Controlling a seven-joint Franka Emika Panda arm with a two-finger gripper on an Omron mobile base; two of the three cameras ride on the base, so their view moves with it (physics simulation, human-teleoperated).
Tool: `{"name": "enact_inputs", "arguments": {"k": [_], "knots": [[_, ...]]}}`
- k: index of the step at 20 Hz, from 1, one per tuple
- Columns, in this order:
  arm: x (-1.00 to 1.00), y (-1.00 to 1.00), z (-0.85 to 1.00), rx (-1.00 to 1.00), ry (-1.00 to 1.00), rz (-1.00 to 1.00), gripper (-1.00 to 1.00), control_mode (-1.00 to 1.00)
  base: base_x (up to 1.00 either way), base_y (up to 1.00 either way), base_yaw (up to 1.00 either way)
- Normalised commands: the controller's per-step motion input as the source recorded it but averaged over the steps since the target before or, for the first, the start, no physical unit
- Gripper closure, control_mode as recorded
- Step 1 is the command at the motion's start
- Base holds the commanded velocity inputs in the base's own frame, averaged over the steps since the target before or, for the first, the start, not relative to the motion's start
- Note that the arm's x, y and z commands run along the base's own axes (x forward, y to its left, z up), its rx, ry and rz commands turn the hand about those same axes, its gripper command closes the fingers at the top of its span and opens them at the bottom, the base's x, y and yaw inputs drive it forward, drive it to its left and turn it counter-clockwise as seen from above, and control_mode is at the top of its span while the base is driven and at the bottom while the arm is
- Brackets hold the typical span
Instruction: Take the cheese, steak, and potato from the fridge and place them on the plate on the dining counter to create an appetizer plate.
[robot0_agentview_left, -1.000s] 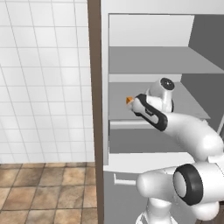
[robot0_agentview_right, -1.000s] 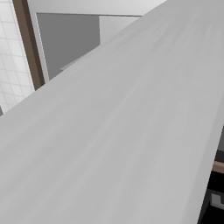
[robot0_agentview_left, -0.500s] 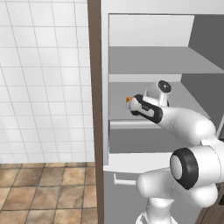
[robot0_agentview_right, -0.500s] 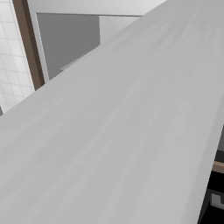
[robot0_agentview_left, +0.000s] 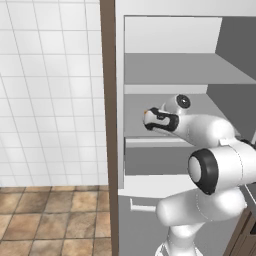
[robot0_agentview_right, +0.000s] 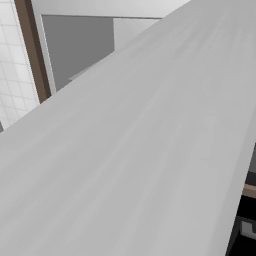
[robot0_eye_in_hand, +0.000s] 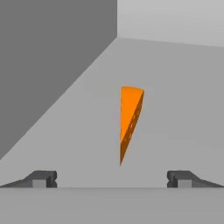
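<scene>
Here the cheese (robot0_eye_in_hand: 128, 120) is seen from the hand view as an orange wedge lying on a pale fridge (robot0_agentview_left: 170, 67) shelf, ahead of and between the spread fingertips (robot0_eye_in_hand: 43, 178), untouched. From the left base view the gripper (robot0_agentview_left: 148, 118) is largely masked by the wrist, which has been advanced leftward along the shelf since half a second earlier. The right base view is blocked by a grey slab (robot0_agentview_right: 150, 150).

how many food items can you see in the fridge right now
1: the cheese, an orange wedge on a fridge shelf, ahead of the open gripper. The arm hides part of the shelves, so others may be hidden.
</scene>
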Motion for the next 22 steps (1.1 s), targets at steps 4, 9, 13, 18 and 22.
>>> {"name": "enact_inputs", "arguments": {"k": [4,9,13,18,22], "knots": [[0.51,-0.06,-0.04,0.00,0.00,0.00,-1.00,-1.00,0.00,0.00,0.00],[0.35,-0.18,-0.14,0.00,0.00,0.00,-1.00,-1.00,0.00,0.00,0.00],[0.33,-0.15,-0.15,0.00,0.00,0.00,-1.00,-1.00,0.00,0.00,0.00],[0.30,0.00,-0.20,0.00,0.00,0.00,-1.00,-1.00,0.00,0.00,0.00],[0.16,0.00,-0.26,0.00,0.00,0.00,-1.00,-1.00,0.00,0.00,0.00]]}}
